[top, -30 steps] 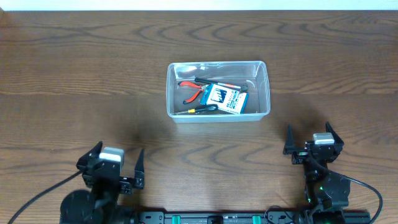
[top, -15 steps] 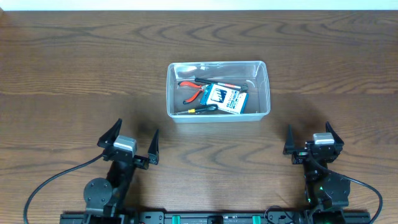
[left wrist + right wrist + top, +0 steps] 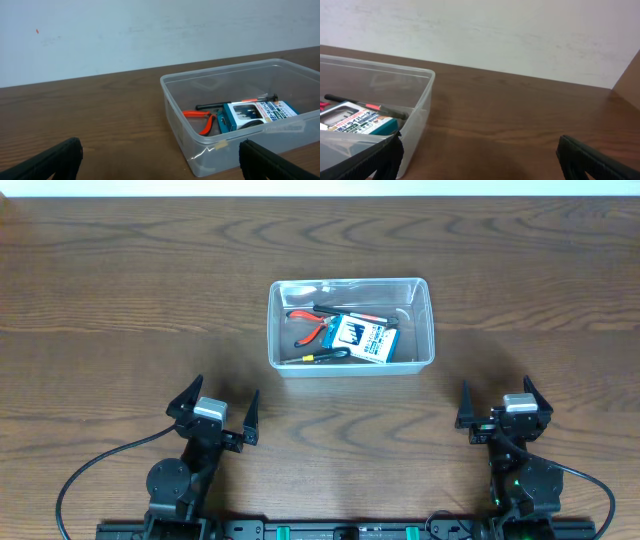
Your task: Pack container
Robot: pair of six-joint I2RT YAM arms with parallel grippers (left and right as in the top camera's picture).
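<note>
Blue-and-white box (image 3: 362,338) print illegible

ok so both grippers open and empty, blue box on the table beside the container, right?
No: the blue box lies inside the container, as the overhead view shows. The left gripper and right gripper are both open and empty.

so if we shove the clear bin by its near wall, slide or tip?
Probably slides, not tips: the clear bin is low and wide on the smooth wooden table. Likely light: it holds a few small things, such as red-handled pliers and a blue-and-white box. Its thin see-through walls may flex when pushed.
</note>
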